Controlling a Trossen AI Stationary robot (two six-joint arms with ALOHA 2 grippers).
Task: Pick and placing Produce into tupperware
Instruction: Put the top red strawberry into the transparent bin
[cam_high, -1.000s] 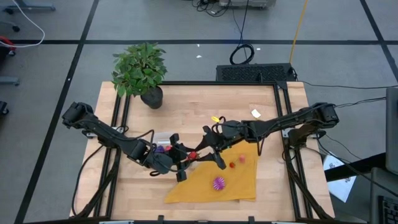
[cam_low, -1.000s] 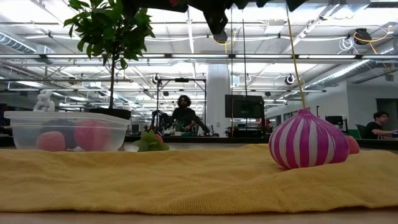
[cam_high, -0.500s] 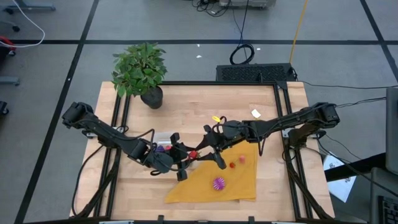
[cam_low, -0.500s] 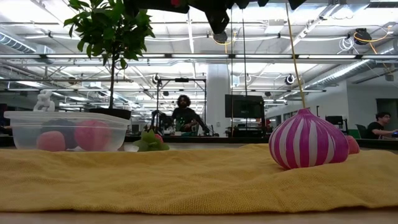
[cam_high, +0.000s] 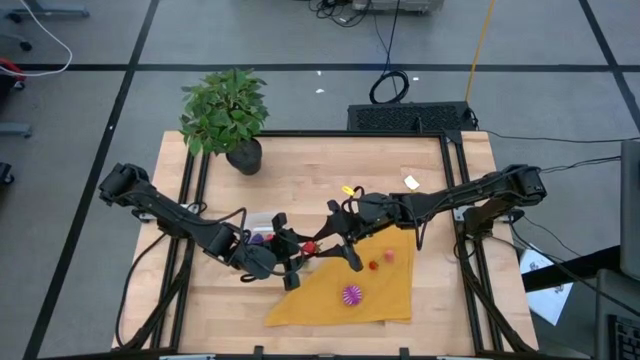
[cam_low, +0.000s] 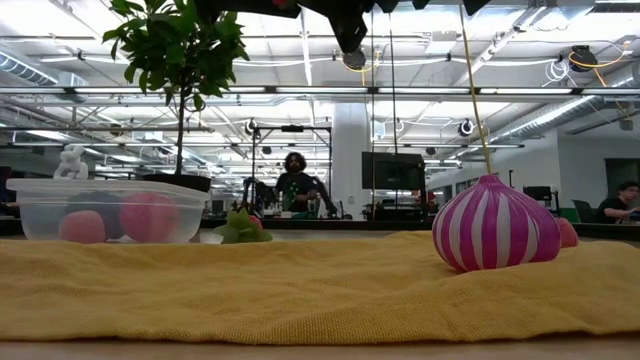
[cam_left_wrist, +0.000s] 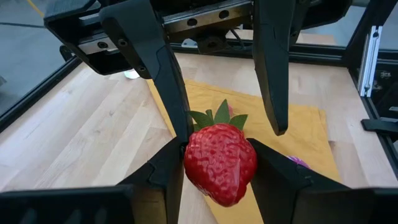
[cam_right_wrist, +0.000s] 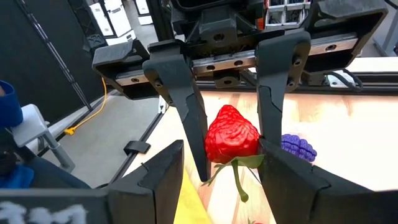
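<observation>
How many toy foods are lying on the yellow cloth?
3: a magenta ball mid-cloth, a small red piece behind it, and a pink piece beside that. The arms may hide others.

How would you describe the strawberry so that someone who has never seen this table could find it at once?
Start at the yellow cloth on the wooden table and go to its corner nearest the clear box, where the two arms meet. The strawberry hangs there in the air, between the left gripper and the right gripper. It alone is off the table, red, bumpy and green-leafed.
</observation>
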